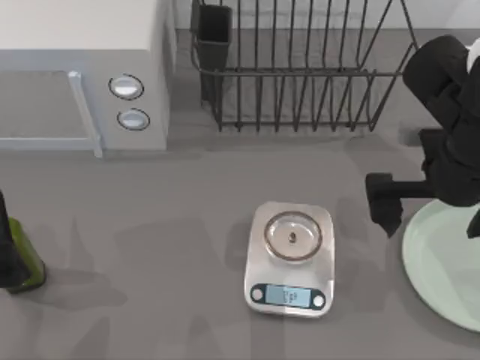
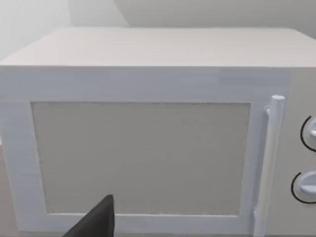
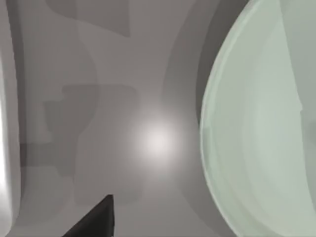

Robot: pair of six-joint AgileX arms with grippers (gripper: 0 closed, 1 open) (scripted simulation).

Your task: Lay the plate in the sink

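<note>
- The plate [image 1: 442,262], pale mint-green and round, lies flat on the grey table [image 1: 150,247] at the top view's right side, part of it running past the picture's right edge. Nothing lies on the part of it I can see.
- My right gripper [image 1: 431,214] hangs over the plate's left rim. One dark finger [image 1: 384,204] stands out over the bare table just left of the rim, and another dark piece shows at the picture's right edge over the plate, so the fingers are spread wide with nothing between them.
- In my right wrist view the plate's curved rim [image 3: 212,123] takes up one side, the bare table the other, and a dark fingertip [image 3: 96,219] shows at the picture's edge.
- The kitchen scale [image 1: 290,259] stands near the table's middle, apart from the plate, with a strip of bare table between them. Its small steel pan [image 1: 292,235] has one tiny dark speck in it; I cannot tell what that is.
- The black wire dish rack [image 1: 300,67] stands at the back, its slots empty, with a dark cup-shaped holder [image 1: 214,34] at its left end.
- A white microwave [image 1: 82,75] sits at the back left, door closed.
- A green bottle [image 1: 22,259] stands at the left edge.
- My left wrist view faces the microwave door [image 2: 140,158], with a dark fingertip [image 2: 98,222] low in it; I cannot tell how my left gripper's fingers stand.
- The table in front of the microwave and rack is open.
</note>
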